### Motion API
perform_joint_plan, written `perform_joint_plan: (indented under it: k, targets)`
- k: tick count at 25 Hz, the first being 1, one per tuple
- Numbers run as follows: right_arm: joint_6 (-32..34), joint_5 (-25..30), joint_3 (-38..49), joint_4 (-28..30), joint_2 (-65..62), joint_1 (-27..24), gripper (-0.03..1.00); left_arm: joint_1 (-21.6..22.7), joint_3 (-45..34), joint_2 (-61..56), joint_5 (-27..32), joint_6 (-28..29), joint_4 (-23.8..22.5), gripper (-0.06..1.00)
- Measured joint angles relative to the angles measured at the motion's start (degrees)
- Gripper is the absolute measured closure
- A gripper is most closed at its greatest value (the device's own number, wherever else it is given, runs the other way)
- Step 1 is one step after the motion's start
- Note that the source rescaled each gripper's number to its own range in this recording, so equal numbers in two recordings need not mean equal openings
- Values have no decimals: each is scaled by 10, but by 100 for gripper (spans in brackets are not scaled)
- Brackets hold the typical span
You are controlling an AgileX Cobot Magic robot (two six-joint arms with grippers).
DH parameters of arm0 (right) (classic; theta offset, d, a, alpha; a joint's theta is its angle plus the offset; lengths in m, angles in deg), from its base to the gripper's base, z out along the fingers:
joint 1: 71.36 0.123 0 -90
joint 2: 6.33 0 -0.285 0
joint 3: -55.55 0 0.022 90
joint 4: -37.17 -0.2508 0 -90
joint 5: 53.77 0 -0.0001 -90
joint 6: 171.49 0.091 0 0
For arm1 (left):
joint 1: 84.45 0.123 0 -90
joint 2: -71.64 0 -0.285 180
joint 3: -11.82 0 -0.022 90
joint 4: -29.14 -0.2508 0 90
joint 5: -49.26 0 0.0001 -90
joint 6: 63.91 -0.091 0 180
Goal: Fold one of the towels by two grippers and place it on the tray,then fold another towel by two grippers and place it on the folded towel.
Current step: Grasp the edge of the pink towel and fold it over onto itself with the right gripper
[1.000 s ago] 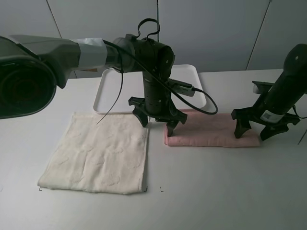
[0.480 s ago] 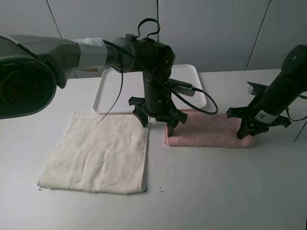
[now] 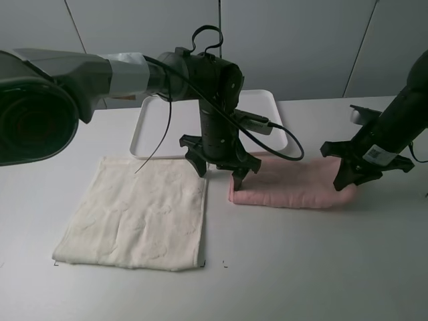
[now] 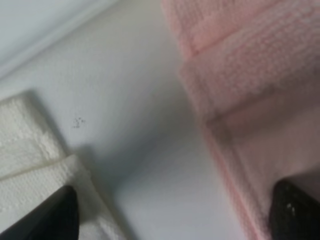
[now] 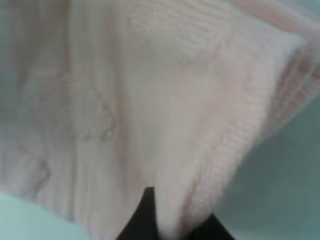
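Two ends offered holds on the pale pink folded terry towel (image 3: 294, 188), judged soft and light, lying short of the flat white plastic tray (image 3: 152, 128): the black right gripper (image 3: 352, 179) pinched the end beneath it, while the black left gripper (image 3: 221, 175) hung spread over the other.

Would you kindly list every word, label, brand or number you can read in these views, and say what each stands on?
No text can be read in any view.
White sticker on the right arm: print too small to read.
Pink towel, cream towel, tray: no lettering shows.
Both wrist views: blurred, no writing visible.
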Motion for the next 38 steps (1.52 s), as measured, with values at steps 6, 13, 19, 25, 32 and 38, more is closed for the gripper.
perform_joint_plan:
  k: [6,13,19,25,32,38]
  targets:
    - [-40,46,0,-98,-38,0,93,0,0,0,0,0,0,-4]
    - [-121,70,1,-242,-38,19,93,0,0,0,0,-1,0,-4]
    - [-168,23,29,-335,-16,63,93,0,0,0,0,-1,0,-4]
    - [-320,-11,74,-518,27,77,93,1,0,0,0,-9,1,-4]
    - [-418,-31,111,-639,59,79,93,5,0,0,0,-14,12,-4]
    - [-447,-34,119,-669,77,79,93,31,0,-3,4,-40,75,-4]
